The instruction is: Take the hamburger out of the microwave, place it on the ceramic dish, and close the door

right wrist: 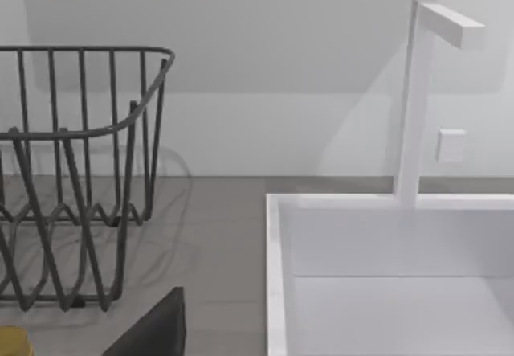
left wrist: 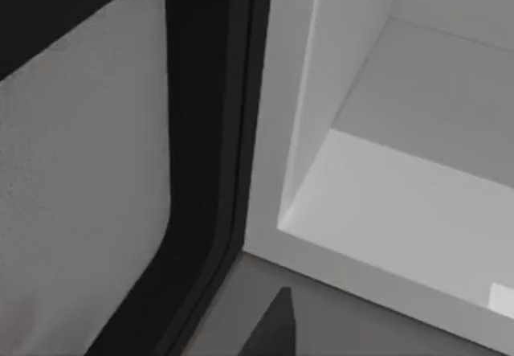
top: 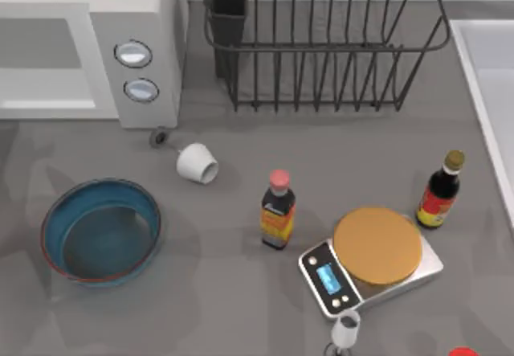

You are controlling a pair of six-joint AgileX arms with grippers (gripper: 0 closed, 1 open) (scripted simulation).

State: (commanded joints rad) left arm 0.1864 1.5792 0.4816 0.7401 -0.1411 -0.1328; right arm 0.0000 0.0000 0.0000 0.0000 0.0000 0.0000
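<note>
The white microwave [top: 136,18] stands at the table's back left, with two round knobs [top: 133,53] on its front. In the left wrist view its door [left wrist: 80,195], a grey mesh window in a dark frame, stands swung open beside the white cavity [left wrist: 418,203]; the part of the cavity I see is bare. The hamburger is out of view. The blue ceramic dish [top: 56,211] sits at the front left with nothing in it. A dark tip of my left gripper [left wrist: 277,332] hangs just before the cavity's sill. My right gripper [right wrist: 157,328] is near the sink.
A white cup [top: 197,163] lies on its side by the microwave. A sauce bottle [top: 278,211], a scale [top: 325,276] bearing a tan disc [top: 377,245], and a second bottle [top: 440,191] stand mid-right. A wire rack [top: 321,42] is behind, a white sink [right wrist: 385,243] at right.
</note>
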